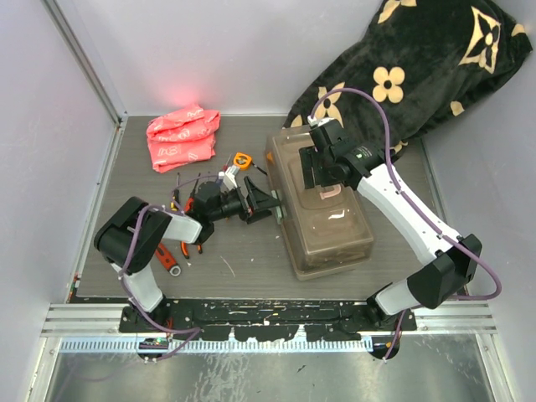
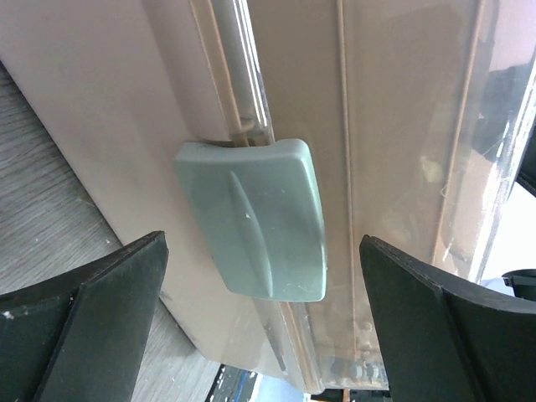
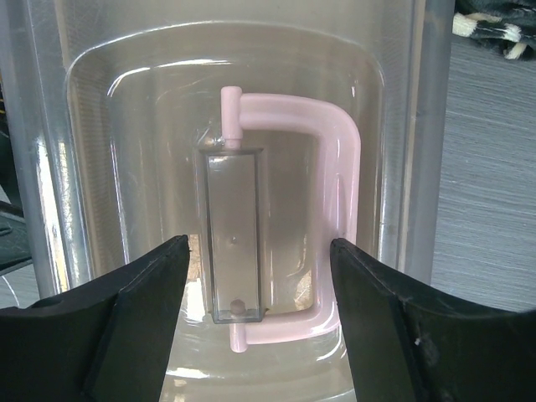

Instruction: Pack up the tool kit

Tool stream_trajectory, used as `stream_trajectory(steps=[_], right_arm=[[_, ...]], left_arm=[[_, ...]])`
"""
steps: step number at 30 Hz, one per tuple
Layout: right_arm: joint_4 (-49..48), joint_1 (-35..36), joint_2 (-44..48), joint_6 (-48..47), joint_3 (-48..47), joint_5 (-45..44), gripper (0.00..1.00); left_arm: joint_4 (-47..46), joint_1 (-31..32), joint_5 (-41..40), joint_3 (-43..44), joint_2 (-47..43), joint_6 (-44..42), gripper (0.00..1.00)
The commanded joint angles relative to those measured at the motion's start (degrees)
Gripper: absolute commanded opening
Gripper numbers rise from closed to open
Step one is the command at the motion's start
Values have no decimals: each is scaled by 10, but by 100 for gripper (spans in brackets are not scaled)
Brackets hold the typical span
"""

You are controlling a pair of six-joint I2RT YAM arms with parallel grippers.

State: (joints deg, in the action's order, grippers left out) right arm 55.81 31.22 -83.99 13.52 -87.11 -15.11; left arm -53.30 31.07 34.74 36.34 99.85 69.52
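Note:
The brown translucent toolbox [image 1: 322,218] stands closed in the middle of the table. My left gripper [image 1: 270,203] is open at its left side wall, the fingers either side of a pale green latch [image 2: 251,218] that lies flat against the box. My right gripper [image 1: 322,177] is open above the lid, its fingers straddling the pale pink handle [image 3: 335,193] folded down in the lid recess. Orange pliers [image 1: 242,160], a red wrench [image 1: 170,260] and other tools lie on the table left of the box, partly hidden by my left arm.
A red crumpled bag [image 1: 182,138] lies at the back left. The black flower-patterned blanket [image 1: 419,67] is heaped at the back right, touching the box's far end. White walls close in the table on three sides.

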Motion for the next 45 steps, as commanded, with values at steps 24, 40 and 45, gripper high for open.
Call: stream_trajectory(steps=[24, 40, 45], right_arm=[[20, -13, 23, 5, 67, -8, 72], [8, -13, 34, 5, 88, 1, 69], [6, -13, 43, 8, 95, 0, 68]], left_arm=[[-272, 42, 58, 32, 106, 92, 92], [-254, 47, 48, 33, 117, 81, 48], [-197, 47, 32, 25, 89, 63, 41]])
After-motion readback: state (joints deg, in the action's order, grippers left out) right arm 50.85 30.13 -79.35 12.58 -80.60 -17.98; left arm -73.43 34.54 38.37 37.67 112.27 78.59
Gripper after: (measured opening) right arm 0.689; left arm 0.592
